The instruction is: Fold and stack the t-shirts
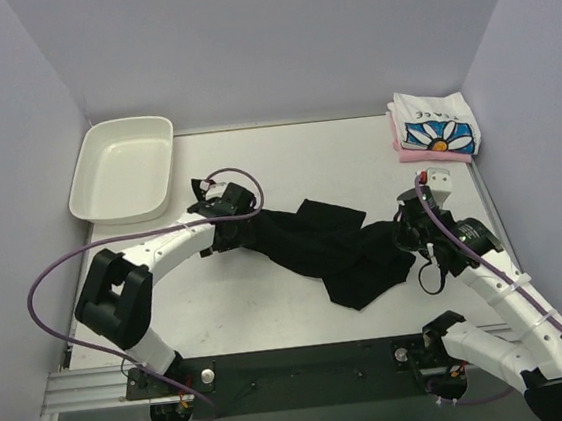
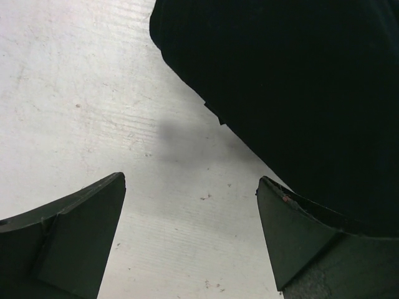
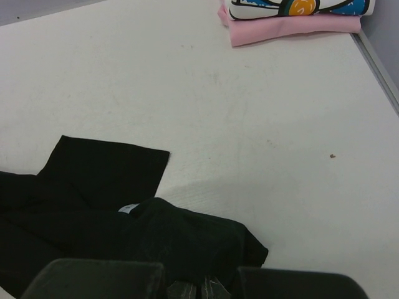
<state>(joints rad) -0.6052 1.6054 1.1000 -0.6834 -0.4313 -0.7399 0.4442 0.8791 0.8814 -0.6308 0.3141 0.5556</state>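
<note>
Holding the black t-shirt pinched in my right gripper — left gripper gapes empty. I'd grab its edge low — pull flat.

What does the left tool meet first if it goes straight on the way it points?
Likely the bare table right under the open left tool; the black t-shirt edge lies just beyond. Depth unclear.
</note>
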